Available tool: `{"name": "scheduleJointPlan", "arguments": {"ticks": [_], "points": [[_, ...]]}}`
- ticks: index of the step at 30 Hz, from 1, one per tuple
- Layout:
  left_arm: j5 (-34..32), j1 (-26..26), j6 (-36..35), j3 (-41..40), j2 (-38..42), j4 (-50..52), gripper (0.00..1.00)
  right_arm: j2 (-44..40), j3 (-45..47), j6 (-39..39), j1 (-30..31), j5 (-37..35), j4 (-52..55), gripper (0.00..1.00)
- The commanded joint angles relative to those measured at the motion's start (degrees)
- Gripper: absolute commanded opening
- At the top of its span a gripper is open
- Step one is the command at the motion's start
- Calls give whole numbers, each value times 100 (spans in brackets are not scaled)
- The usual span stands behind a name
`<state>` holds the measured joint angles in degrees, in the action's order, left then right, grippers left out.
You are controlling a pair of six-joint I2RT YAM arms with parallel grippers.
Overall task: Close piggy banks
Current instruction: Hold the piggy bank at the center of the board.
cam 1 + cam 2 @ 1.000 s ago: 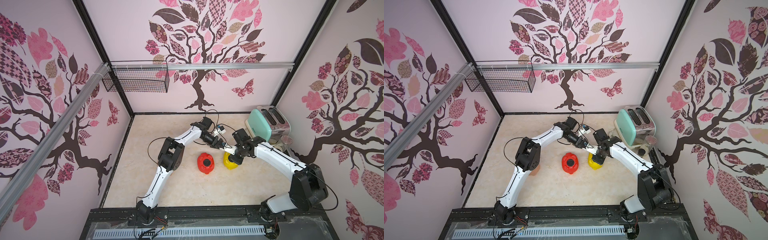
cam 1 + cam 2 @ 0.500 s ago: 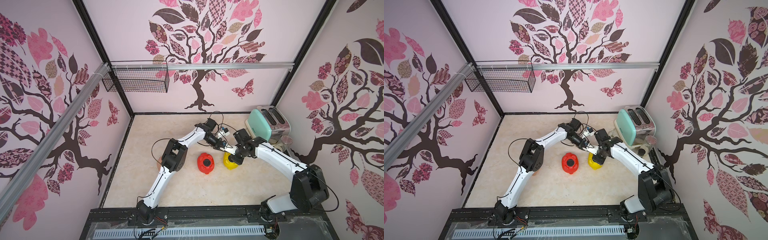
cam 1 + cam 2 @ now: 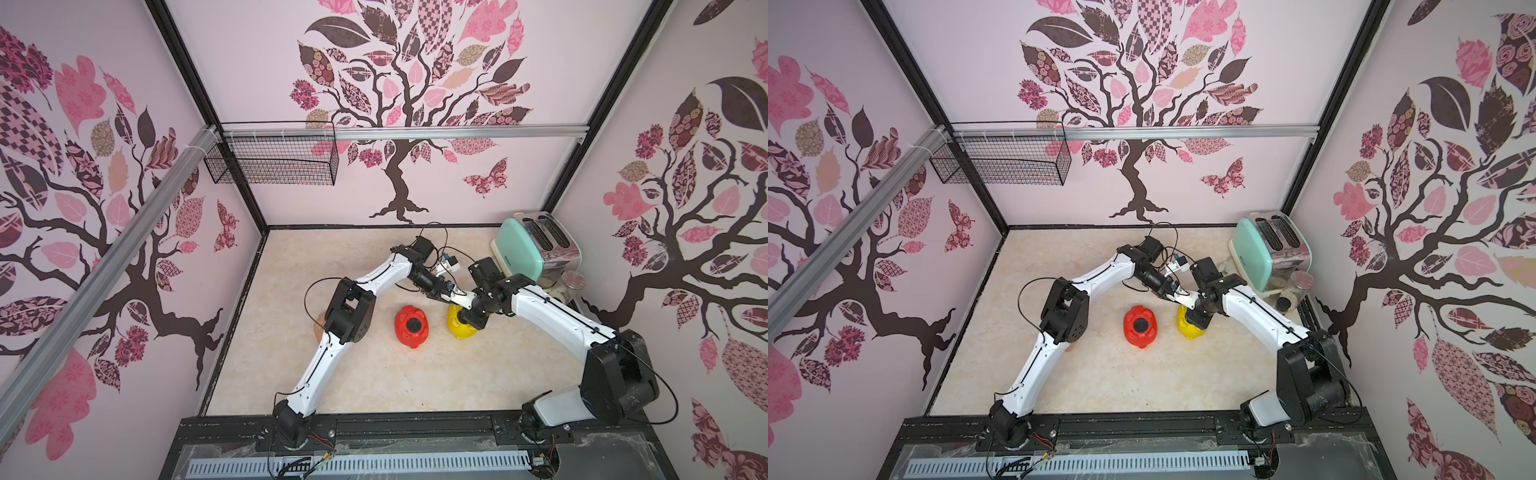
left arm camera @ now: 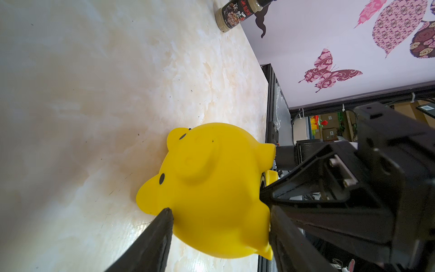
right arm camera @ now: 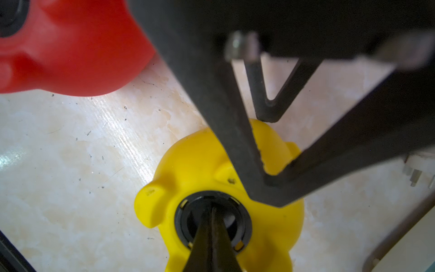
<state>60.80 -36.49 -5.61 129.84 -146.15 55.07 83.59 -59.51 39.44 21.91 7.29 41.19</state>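
Pressing the closed right gripper (image 5: 213, 213) on the black plug (image 5: 186, 221) could skid the yellow piggy bank (image 4: 211, 183); left gripper (image 4: 214, 205) straddles it, clamped or not I cannot tell.

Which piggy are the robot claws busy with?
The yellow piggy bank: the right gripper, shut, pokes into its black belly plug, and the left gripper straddles it. The red piggy bank lies apart, untouched.
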Motion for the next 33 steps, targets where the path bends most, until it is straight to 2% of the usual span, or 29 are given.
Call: {"name": "scheduleJointPlan", "arguments": {"ticks": [1,21,33], "points": [[-317,0,-96,50,-331,203,66,175,240,-130,-31,-111,135,0],[-343,-41,-656,59,-406,740,68,245,229,-200,-56,-152,89,0],[-724,-56,-406,220,-535,669,67,254,243,-227,-57,-163,87,0]]}}
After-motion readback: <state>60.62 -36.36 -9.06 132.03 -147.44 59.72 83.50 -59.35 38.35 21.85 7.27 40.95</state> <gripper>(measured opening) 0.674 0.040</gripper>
